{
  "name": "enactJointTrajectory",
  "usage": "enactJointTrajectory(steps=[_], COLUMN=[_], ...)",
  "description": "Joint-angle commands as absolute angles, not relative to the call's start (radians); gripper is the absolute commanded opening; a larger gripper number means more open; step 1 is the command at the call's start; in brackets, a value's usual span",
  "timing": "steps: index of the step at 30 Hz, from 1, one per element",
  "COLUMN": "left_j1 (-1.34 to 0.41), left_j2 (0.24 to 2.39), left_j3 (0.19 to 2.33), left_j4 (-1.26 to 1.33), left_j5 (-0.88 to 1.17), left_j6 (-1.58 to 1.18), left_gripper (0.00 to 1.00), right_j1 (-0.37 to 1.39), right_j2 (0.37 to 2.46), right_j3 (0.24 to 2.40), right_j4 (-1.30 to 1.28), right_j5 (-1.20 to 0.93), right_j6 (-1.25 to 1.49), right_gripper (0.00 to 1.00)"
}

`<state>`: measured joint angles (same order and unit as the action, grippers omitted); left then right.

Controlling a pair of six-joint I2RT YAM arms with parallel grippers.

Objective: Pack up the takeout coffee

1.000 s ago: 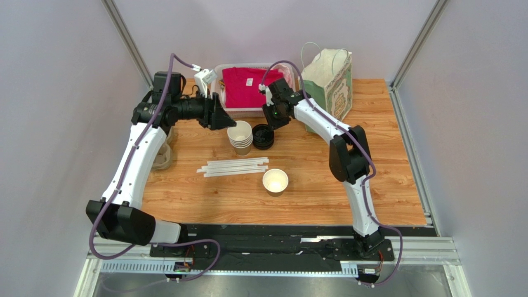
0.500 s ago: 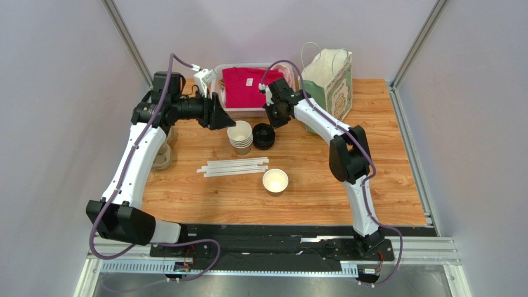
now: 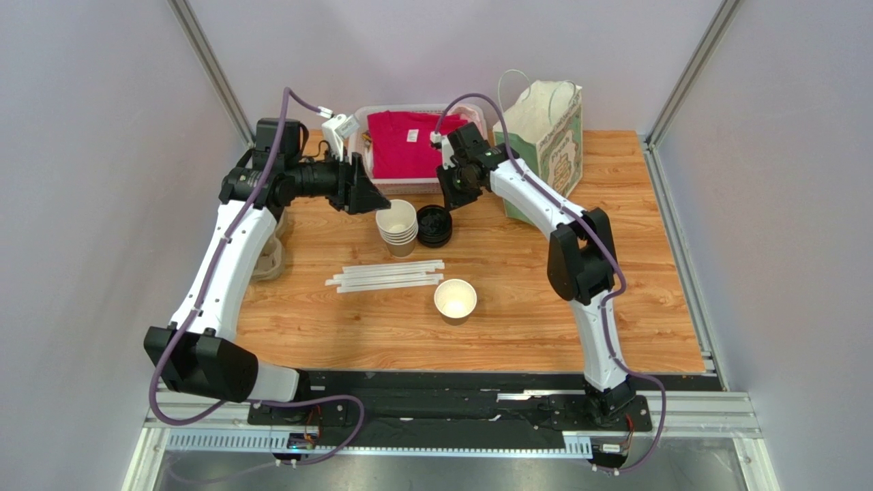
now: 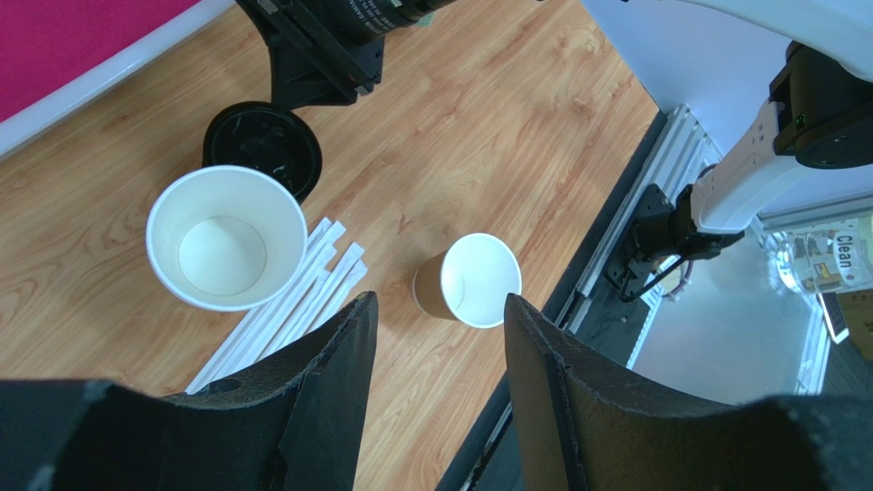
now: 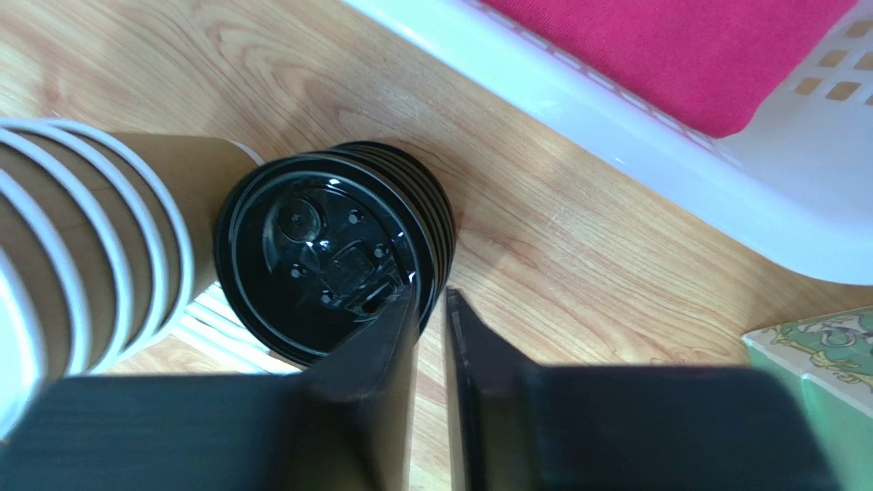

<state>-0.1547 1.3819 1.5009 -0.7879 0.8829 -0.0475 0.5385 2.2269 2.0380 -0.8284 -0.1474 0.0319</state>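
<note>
The takeout coffee cup stands alone near the middle front of the table, tan outside, white inside, with no lid on it. It also shows in the left wrist view, below and between the fingers. My left gripper hangs open and empty above the nested cup stack. My right gripper hovers over the pile of black lids. Its jaws stand a narrow slit apart at the pile's right rim, and wood shows through the slit.
White wrapped straws lie between the cup stack and the single cup. A white basket holding a red shirt sits at the back, and a paper bag stands to its right. Metal rails edge the table on the right and front.
My right gripper has barely moved and still hovers over the lid pile. The pile stays where it was. The left arm has not moved.
</note>
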Motion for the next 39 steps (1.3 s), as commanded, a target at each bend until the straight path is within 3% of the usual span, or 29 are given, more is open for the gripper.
enactJointTrajectory(steps=[1,3,6,16,23,30,39], left_j1=[-0.147,-0.149,-0.147,-0.147,-0.147,-0.146,-0.144], left_j2=[1.390,1.390,1.391,1.397,1.401,1.402,1.407], left_j3=[1.540,1.542,1.543,1.548,1.542,1.543,1.545], left_j4=[-0.770,-0.767,-0.767,-0.770,-0.761,-0.761,-0.758], left_j5=[0.910,0.910,0.911,0.913,0.917,0.919,0.925], left_j6=[-0.051,-0.051,-0.051,-0.048,-0.054,-0.057,-0.060], left_gripper=[0.57,0.57,0.57,0.57,0.57,0.57,0.57], right_j1=[0.535,0.538,0.538,0.540,0.548,0.551,0.549], right_j2=[2.187,2.194,2.217,2.279,2.293,2.298,2.312], right_j3=[2.080,2.082,2.095,2.131,2.135,2.137,2.151], right_j4=[-0.836,-0.836,-0.836,-0.834,-0.827,-0.824,-0.833], right_j5=[-0.189,-0.186,-0.178,-0.169,-0.155,-0.140,-0.123], right_j6=[0.040,0.040,0.037,0.020,0.008,0.006,0.003], right_gripper=[0.39,0.46,0.47,0.33,0.35,0.27,0.28])
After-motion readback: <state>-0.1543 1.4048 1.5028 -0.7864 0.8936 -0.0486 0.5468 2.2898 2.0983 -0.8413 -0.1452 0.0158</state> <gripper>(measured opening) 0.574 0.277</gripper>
